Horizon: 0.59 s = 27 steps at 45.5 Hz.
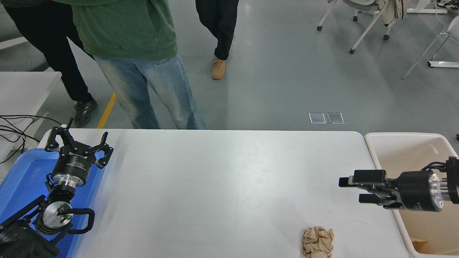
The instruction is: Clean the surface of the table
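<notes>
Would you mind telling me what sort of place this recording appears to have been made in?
Probably a robotics lab or test workshop: a plain white table on a grey painted floor with a yellow floor line, wheeled chairs pushed aside, loose cables at left, and people standing by.

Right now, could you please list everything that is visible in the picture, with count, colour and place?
table surface: one, white, fills the middle of the view.
crumpled paper ball: one, tan, on the table near its front right edge.
bin: one, cream, beside the table's right end; a tan scrap lies inside.
tray: one, blue, at the table's left end.
smaller table: one, white, at the left edge, black cables beside it.
chairs: several, white-framed, far right on the floor.
people: three partly seen, standing beyond the table's far side.
left gripper: one, black, open, parked over the tray.
right gripper: one, black, open, over the table's right edge.
</notes>
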Available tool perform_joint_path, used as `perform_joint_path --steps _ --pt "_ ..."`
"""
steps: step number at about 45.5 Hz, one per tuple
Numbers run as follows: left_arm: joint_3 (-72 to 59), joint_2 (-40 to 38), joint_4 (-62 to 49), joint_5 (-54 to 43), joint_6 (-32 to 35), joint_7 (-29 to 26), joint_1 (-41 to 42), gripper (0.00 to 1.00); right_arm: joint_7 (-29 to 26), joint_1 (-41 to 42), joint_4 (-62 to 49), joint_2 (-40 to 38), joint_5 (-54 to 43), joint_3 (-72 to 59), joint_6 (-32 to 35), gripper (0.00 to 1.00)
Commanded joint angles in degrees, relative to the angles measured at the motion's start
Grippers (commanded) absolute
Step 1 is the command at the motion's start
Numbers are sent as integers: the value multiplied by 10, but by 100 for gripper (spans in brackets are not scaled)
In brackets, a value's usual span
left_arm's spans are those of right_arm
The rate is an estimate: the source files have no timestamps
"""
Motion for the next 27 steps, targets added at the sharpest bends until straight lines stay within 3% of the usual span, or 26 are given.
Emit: perform_joint_path --steps 1,14,27 --pt "0 0 0 -1 0 0 0 99 -2 -1 39 8 -113 -8 -3 99" --pt "0 0 0 0 0 0 0 99 -1 3 53 62 -142 -33 -3 99" --pt "0 0 0 0 0 0 0 99 -2 9 33 130 -246 -74 -10 99"
